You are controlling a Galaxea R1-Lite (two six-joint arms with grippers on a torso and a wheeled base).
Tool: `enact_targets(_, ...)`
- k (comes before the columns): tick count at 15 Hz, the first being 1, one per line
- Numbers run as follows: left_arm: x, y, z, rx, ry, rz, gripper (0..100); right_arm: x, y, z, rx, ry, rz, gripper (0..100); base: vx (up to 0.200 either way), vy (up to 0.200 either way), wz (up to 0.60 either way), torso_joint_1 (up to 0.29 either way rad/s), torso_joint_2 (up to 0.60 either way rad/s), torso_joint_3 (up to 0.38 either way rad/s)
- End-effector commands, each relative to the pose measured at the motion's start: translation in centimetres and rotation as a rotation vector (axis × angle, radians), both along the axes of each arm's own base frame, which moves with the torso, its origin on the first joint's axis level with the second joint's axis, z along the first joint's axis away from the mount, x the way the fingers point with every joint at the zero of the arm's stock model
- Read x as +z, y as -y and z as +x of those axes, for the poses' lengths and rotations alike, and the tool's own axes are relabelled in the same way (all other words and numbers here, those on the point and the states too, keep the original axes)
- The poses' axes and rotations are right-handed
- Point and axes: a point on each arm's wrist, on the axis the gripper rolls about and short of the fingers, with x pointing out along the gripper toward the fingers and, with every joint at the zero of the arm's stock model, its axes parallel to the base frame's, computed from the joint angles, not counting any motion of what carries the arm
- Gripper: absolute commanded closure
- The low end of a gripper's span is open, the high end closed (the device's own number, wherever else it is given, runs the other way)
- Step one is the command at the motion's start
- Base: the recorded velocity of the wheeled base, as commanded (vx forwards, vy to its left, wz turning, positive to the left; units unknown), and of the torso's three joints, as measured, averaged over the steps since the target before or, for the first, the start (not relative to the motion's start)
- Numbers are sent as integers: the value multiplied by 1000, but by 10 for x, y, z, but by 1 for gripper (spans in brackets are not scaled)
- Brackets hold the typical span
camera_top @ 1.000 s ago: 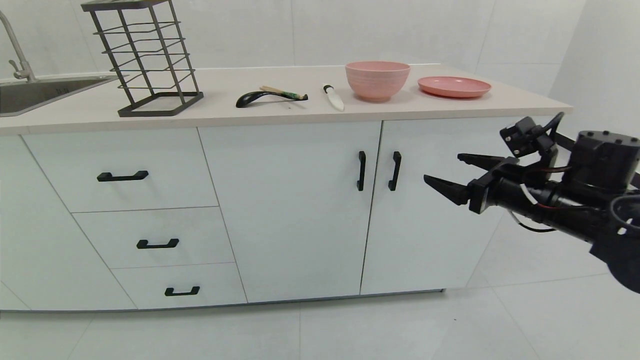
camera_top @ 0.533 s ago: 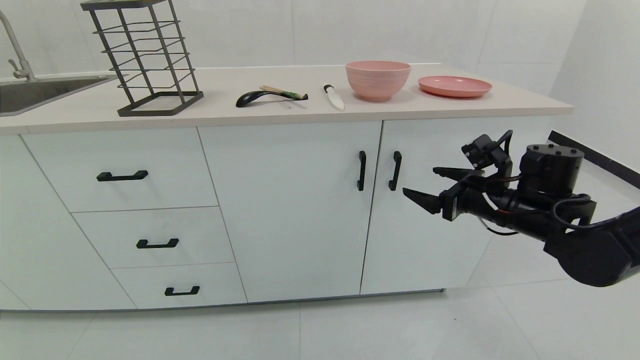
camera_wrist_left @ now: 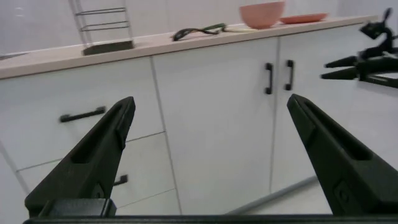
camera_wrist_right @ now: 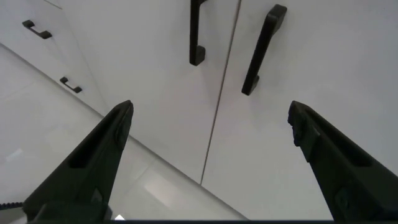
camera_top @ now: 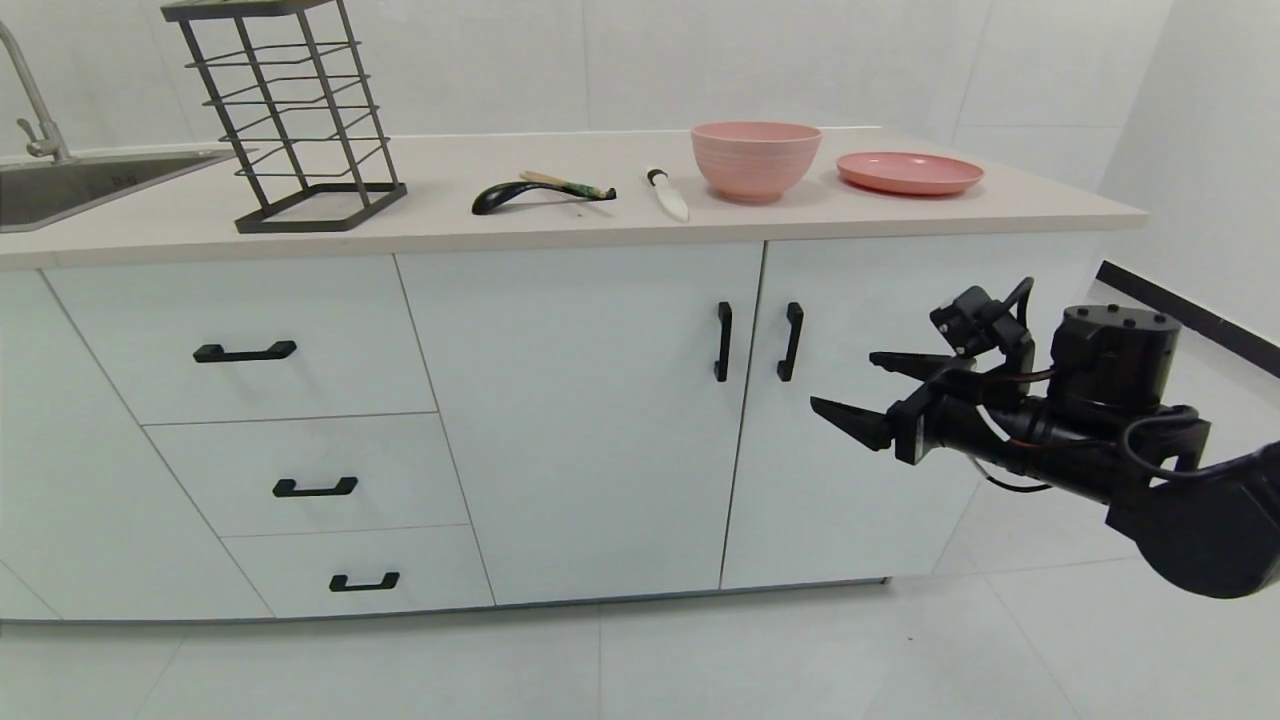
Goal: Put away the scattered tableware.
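Zero of five pieces put away, judging by the countertop (camera_top: 450,228): pink bowl (camera_top: 755,160), pink plate (camera_top: 910,172), white knife (camera_top: 668,194), chopsticks (camera_top: 565,184) and black spoon (camera_top: 500,196) all lying loose up there, near the wire rack (camera_top: 290,120). Everything left to do, likely starting with a cabinet door.

Right gripper (camera_top: 845,382) spread wide, holding nothing, touching nothing, hanging in front of the right door near its handle (camera_top: 790,342), well below the tableware. Left gripper (camera_wrist_left: 210,102) likewise wide open and bare, facing the cabinet front.
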Motion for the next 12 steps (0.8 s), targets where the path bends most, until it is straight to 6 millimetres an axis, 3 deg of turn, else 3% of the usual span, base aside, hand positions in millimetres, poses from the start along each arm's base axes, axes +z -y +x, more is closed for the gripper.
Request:
enact_targets(1,52,4,40,-183,-145,36,0,6,5,-11,16,26,-9,0,0,0,0,0,0,0)
enact_targets(2,60,5,49,-202,-158,43,0,4,6,-13,26,27,-10,0,0,0,0,0,0,0)
enact_targets(3,84,15,84,-307,-186,81,0,1,9,-16,58,34,-2,0,0,0,0,0,0,0)
enact_targets(5,92,30,121,-401,-208,147,0,3,10,-15,74,44,5,0,0,0,0,0,0,0)
enact_targets(8,73,63,168,-578,-368,206,0,2,7,-2,139,61,23,0,0,0,0,0,0,0)
enact_targets(9,73,63,168,-578,-368,206,0,2,7,-2,139,61,23,0,0,0,0,0,0,0)
enact_targets(10,60,83,199,-613,-394,223,0,-1,4,14,143,84,24,0,0,0,0,0,0,0)
enact_targets(12,51,98,219,-629,-378,226,0,-7,2,19,164,97,-4,0,0,0,0,0,0,0)
